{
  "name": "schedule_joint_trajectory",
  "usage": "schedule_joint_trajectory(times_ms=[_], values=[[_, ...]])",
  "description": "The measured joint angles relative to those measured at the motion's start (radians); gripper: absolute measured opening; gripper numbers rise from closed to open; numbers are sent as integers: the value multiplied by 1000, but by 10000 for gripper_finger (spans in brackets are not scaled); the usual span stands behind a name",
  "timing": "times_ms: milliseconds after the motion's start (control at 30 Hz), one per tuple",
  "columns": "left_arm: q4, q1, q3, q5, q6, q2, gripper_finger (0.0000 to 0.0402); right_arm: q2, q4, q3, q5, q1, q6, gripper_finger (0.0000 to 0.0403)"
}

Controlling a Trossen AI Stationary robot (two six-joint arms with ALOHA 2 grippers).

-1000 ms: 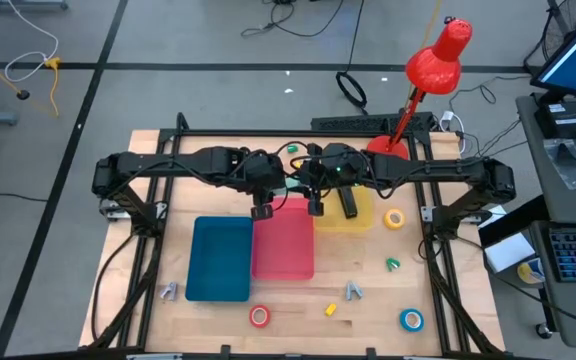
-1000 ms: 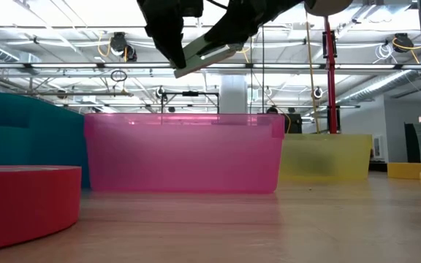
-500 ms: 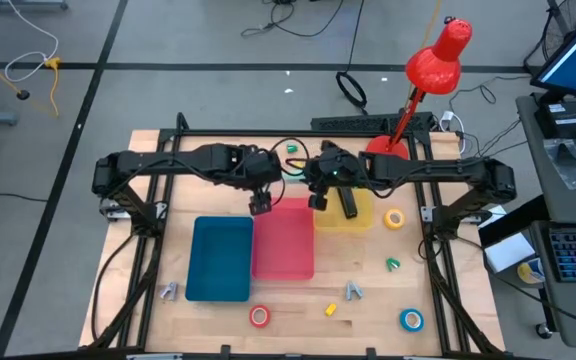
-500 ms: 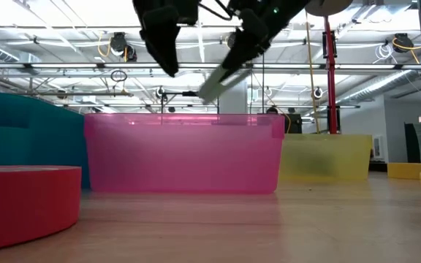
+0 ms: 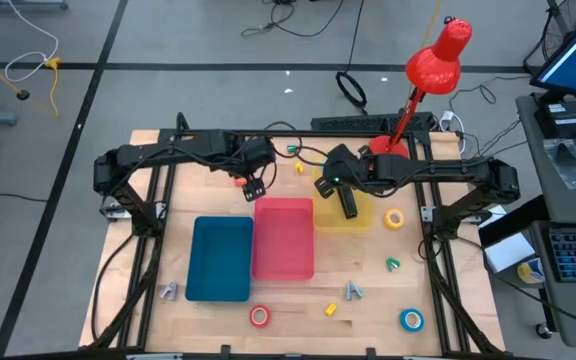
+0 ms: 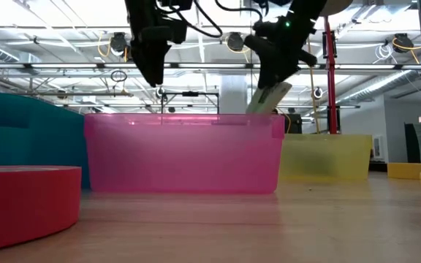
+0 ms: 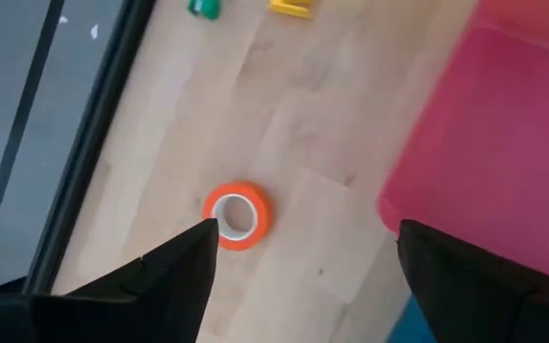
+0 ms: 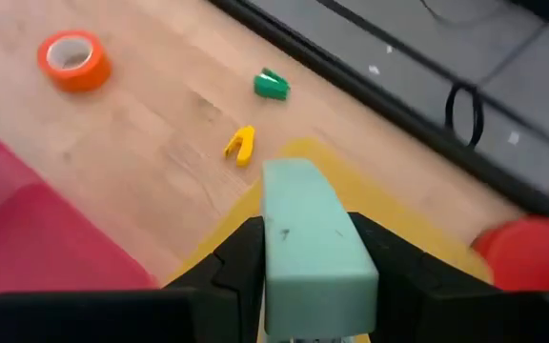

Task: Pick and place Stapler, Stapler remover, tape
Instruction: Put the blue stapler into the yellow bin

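Wooden table point(image 5: 298, 300). Right gripper point(image 8: 317, 286): jaws clamped on pale green stapler point(image 8: 308, 243), above yellow bin point(image 5: 366, 215). Left gripper point(image 7: 303, 276): jaws wide, empty; orange tape roll point(image 7: 237, 215) below, on table.

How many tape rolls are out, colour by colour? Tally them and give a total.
Blue tape roll: 1
Yellow tape roll: 1
Orange tape roll: 1
Red tape roll: 1
Total: 4
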Motion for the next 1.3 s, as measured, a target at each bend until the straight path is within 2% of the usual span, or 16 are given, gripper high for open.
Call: schedule_joint_trajectory(times_ms=[200, 400, 500, 667, 900, 1167, 1300], values=[[9, 52, 0, 14, 51, 0, 320, 2, 31, -87, 1, 17, 197, 118], [15, 105, -10, 103, 202, -10, 324, 2, 36, -129, 88, 51, 408, 118], [54, 145, -53, 189, 276, -38, 324, 12, 79, -130, 129, 64, 491, 118], [184, 244, -218, 405, 361, -175, 324, 75, 126, -130, 159, 82, 584, 118], [288, 371, -428, 511, 365, -417, 324, 180, 107, -130, 160, 83, 675, 118], [554, 496, -603, 811, 296, -661, 324, 209, 86, -130, 184, 83, 692, 118], [599, 524, -667, 843, 245, -723, 324, 213, 88, -130, 185, 83, 707, 118]])
